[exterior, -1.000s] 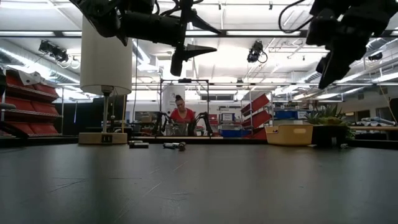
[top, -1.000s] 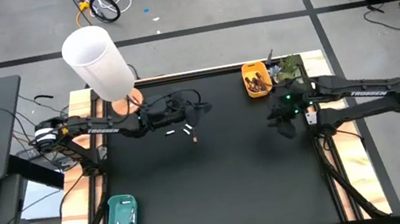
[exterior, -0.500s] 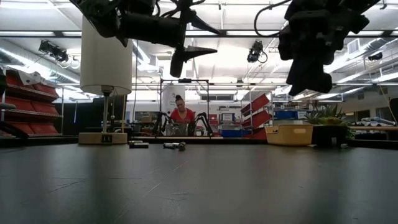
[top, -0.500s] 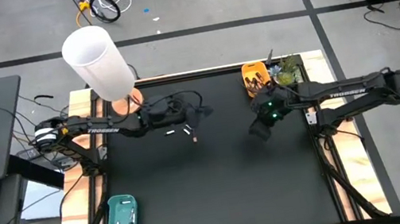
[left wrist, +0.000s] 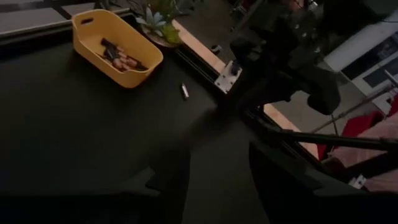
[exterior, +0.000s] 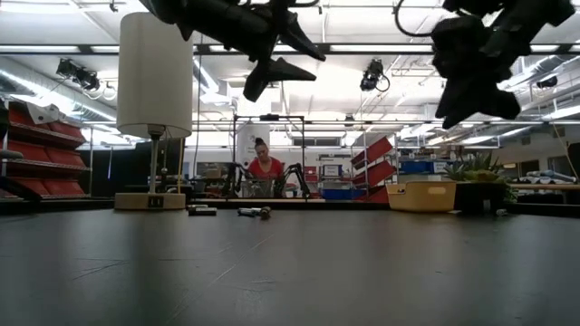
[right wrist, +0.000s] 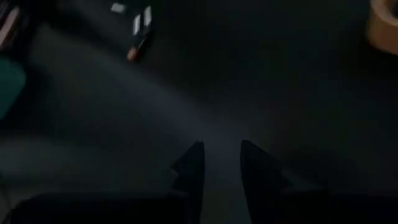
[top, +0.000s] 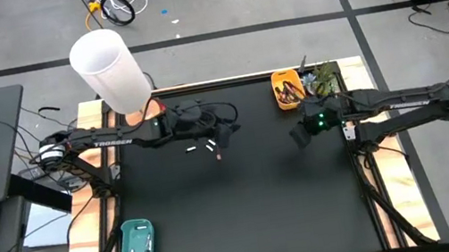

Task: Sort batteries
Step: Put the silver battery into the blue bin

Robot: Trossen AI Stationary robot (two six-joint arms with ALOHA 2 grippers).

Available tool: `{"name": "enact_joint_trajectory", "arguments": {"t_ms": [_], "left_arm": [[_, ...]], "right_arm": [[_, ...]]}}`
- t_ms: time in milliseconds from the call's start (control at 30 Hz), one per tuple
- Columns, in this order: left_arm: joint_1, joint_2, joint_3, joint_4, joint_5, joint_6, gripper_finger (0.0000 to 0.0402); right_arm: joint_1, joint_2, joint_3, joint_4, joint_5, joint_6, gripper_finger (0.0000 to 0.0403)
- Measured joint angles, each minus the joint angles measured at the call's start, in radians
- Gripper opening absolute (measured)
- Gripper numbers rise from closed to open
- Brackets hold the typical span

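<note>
Four loose batteries lie flat on the black table: three white ones (top: 191,152) (top: 210,147) and a dark one with a reddish end (top: 218,155). The right wrist view shows them far ahead (right wrist: 142,20). In the left wrist view, another small battery (left wrist: 184,91) lies near the yellow tray (top: 287,91), which holds dark batteries. The teal tray (top: 137,246) holds white ones. My left gripper (top: 225,131) hangs open in the air just right of the loose batteries. My right gripper (top: 301,132) hovers open, its fingers a narrow gap apart, near the table's right side below the yellow tray.
A white lamp (top: 111,70) stands on a wooden base at the far left corner. A potted plant (top: 322,80) sits beside the yellow tray. In the low view a person (exterior: 265,168) sits in the room beyond the table. Bare black mat (top: 247,213) spans the middle and near side.
My right gripper swung toward the table's left, then drew back partway to the right, staying above the table. My left gripper reached slightly farther right, rose and tipped. The batteries have kept still.
</note>
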Motion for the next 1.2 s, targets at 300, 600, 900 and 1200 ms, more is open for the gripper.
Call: {"name": "enact_joint_trajectory", "arguments": {"t_ms": [300, 600, 900, 1200], "left_arm": [[-0.011, -0.003, 0.0, -0.003, 0.008, 0.008, 0.0177], [-0.029, -0.004, 0.0, -0.029, 0.19, 0.005, 0.0177], [0.003, -0.004, -0.001, -0.092, 0.358, 0.093, 0.0177], [0.083, -0.004, -0.001, -0.094, 0.353, 0.109, 0.0177]], "right_arm": [[0.125, -0.048, 0.0, -0.023, 0.319, 0.282, 0.0089], [0.292, 0.023, 0.0, -0.151, 0.603, 0.767, 0.0089], [0.34, 0.103, 0.0, -0.322, 0.545, 1.068, 0.0089], [0.297, 0.08, -0.037, -0.344, 0.495, 1.12, 0.0107]]}}
